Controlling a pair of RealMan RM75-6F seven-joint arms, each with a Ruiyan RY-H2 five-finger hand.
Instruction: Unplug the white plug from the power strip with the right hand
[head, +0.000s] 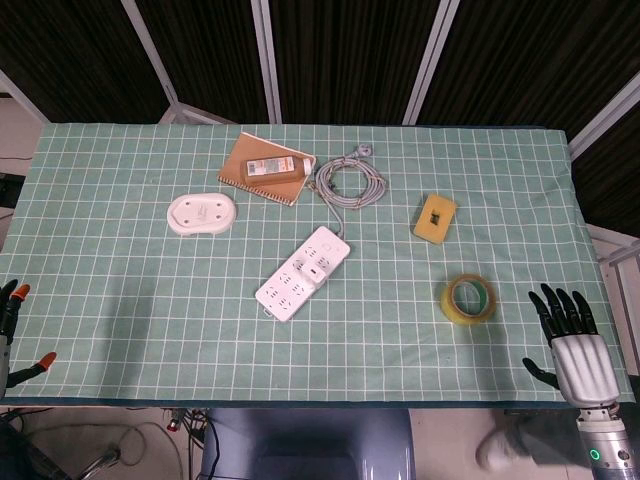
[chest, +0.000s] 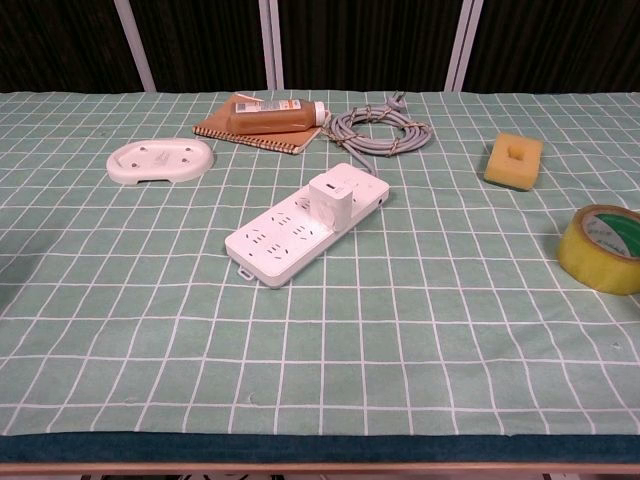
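A white power strip (head: 300, 273) (chest: 300, 225) lies diagonally near the table's middle. A white cube-shaped plug (head: 314, 264) (chest: 331, 197) sits in it, toward its far end. My right hand (head: 570, 340) hovers at the table's near right corner, fingers spread and empty, well to the right of the strip. Only the fingertips of my left hand (head: 10, 330) show at the left edge of the head view, apart and holding nothing. The chest view shows neither hand.
A yellow tape roll (head: 469, 299) (chest: 603, 247) lies between my right hand and the strip. A yellow sponge (head: 435, 218), a coiled grey cable (head: 347, 182), a notebook with a brown bottle (head: 272, 167) and a white oval holder (head: 202, 214) sit farther back.
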